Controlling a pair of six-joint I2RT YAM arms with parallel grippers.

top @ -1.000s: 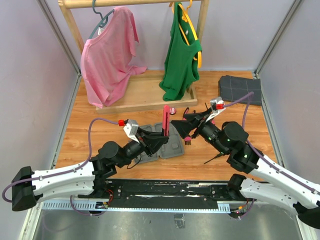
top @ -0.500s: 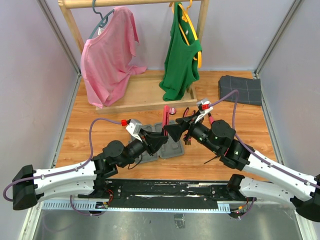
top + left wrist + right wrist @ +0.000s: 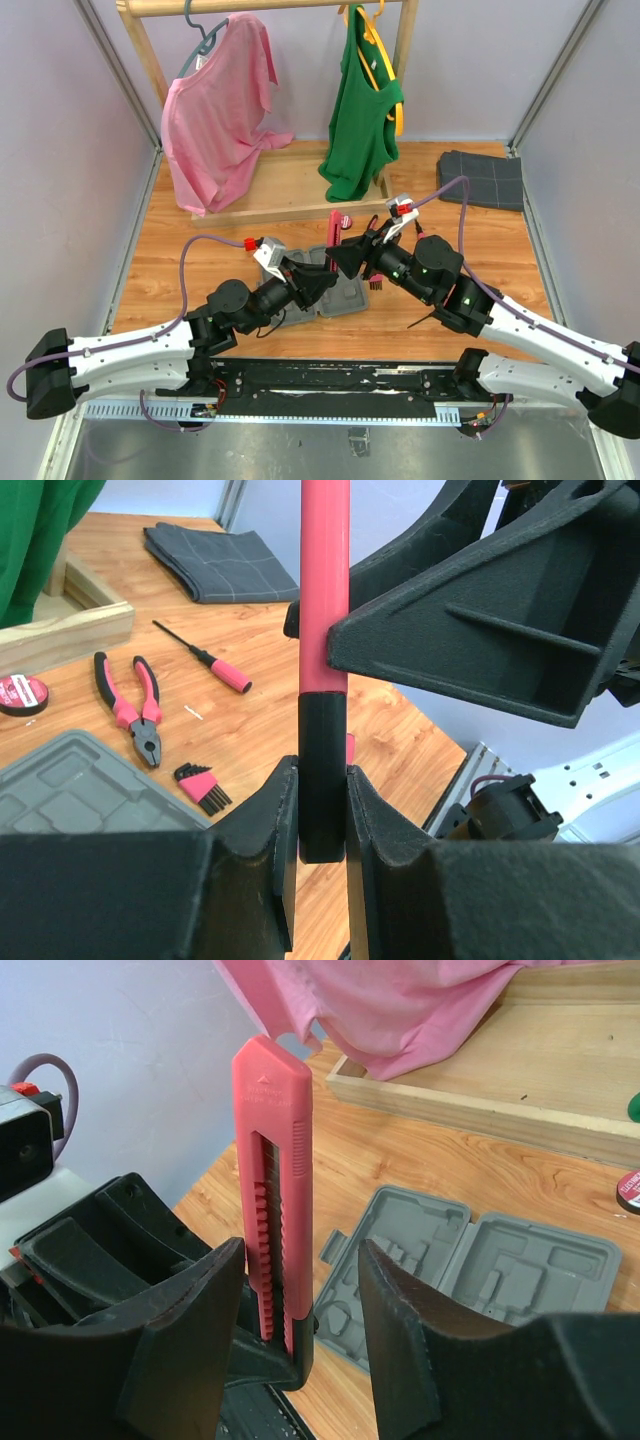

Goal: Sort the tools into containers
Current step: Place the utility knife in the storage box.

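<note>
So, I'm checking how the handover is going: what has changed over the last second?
The right claw swung left to the upright pink knife and now straddles it, jaws not yet clamped. The left claw still grips the knife's black end; the grey case stays put.

pink knife (image 3: 272,1160), grey case (image 3: 540,1260), grid-lined cloth (image 3: 215,565)

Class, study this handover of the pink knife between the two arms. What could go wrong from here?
1. The left gripper pinches the pink knife only by its black end, so a sideways push from the other jaws could tilt it.
2. The knife stands nearer one finger of the right gripper, and a gap still shows on the other side. An early release might drop it onto the grey case.
</note>
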